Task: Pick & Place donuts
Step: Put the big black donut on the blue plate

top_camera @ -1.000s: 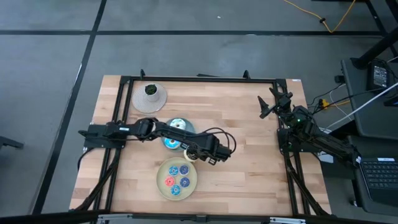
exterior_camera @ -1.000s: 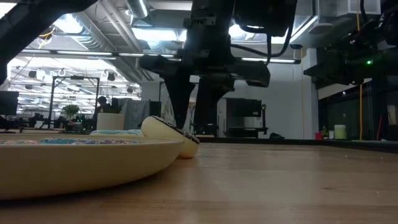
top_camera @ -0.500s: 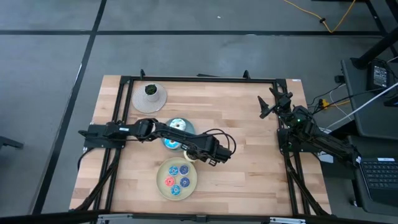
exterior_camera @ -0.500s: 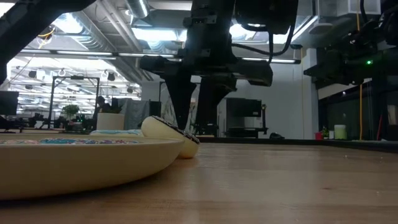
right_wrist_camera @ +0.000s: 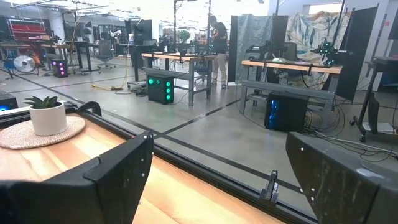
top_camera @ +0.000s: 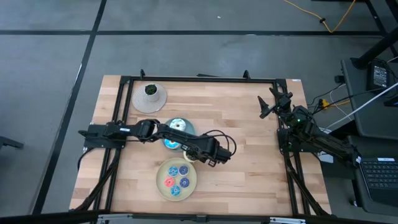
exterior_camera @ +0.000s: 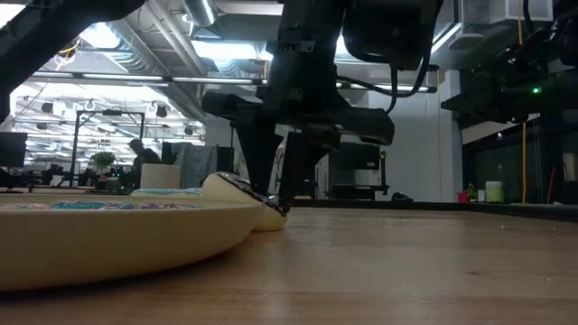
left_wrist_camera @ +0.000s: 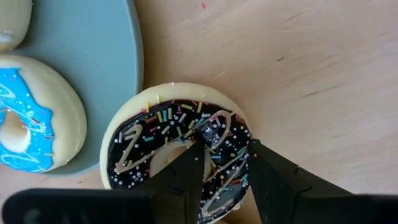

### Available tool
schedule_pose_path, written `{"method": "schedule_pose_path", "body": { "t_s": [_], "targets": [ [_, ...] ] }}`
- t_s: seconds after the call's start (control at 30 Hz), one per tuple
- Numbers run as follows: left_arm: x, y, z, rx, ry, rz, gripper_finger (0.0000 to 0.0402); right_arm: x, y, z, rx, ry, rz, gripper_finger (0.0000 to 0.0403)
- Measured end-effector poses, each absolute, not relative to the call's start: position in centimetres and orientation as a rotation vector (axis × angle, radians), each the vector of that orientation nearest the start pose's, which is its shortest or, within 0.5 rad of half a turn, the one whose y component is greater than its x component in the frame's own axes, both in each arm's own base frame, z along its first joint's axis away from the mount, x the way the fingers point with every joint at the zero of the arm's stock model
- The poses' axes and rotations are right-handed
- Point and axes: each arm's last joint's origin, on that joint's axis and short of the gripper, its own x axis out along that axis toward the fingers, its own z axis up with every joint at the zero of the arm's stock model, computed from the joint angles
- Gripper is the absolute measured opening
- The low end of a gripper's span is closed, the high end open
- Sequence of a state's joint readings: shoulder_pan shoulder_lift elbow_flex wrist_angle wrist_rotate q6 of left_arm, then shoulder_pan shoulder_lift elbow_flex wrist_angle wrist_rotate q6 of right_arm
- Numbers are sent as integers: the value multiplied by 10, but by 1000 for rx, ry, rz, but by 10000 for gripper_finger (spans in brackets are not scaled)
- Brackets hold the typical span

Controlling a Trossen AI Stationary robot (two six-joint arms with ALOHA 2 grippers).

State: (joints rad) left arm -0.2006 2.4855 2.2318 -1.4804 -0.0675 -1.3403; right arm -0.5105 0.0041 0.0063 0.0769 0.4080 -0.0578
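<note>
A chocolate donut (left_wrist_camera: 155,134) with coloured sprinkles lies tilted between two plates. One side is on the blue plate's rim (left_wrist_camera: 134,68) and the other on the wood, as the low view shows (exterior_camera: 237,191). My left gripper (left_wrist_camera: 227,155) points down over it, open; one finger stands in the hole and the other outside the ring. A blue-iced donut (left_wrist_camera: 28,124) and a white one (left_wrist_camera: 11,25) lie on the blue plate (top_camera: 166,144). Several small donuts sit on the beige plate (top_camera: 160,180). My right gripper (top_camera: 268,106) waits open at the far right. My left gripper comes from above, pointing down, with one finger (left_wrist_camera: 189,171) in the donut's hole and the other (left_wrist_camera: 267,177) past its outer edge. The ring's near section (left_wrist_camera: 227,168) lies between them. I cannot tell whether the fingers touch it.
A small potted plant on a round mat (top_camera: 149,96) stands at the far left. The beige plate's rim (exterior_camera: 135,230) lies right beside the donut. A black frame (top_camera: 199,79) runs round the table. Bare wood stretches between the plates and the right arm.
My left gripper has come down a little over the chocolate donut, its fingers now lower around the ring. The gap between the fingers is unchanged. The donut stays where it was.
</note>
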Motion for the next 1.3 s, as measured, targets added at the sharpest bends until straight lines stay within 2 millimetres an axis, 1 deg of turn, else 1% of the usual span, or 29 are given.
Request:
{"method": "schedule_pose_path", "body": {
  "t_s": [0.17, 0.27, 0.57, 0.73, 1.3],
  "targets": [
    [456, -92, 166, -746, 1449, 1024, 113, 77, -56, 172, -58, -55, -920, 365],
    [456, -92, 166, -734, 1456, 1012, 104, 77, -56, 173, -58, -55, -920, 365],
    [456, -92, 166, -712, 1476, 981, 34, 77, -56, 172, -58, -55, -920, 365],
    [456, -91, 166, -709, 1478, 979, 11, 77, -56, 172, -58, -54, -920, 365],
    [456, -88, 167, -685, 1482, 975, 14, 77, -56, 172, -58, -54, -920, 365]
  ]
}}
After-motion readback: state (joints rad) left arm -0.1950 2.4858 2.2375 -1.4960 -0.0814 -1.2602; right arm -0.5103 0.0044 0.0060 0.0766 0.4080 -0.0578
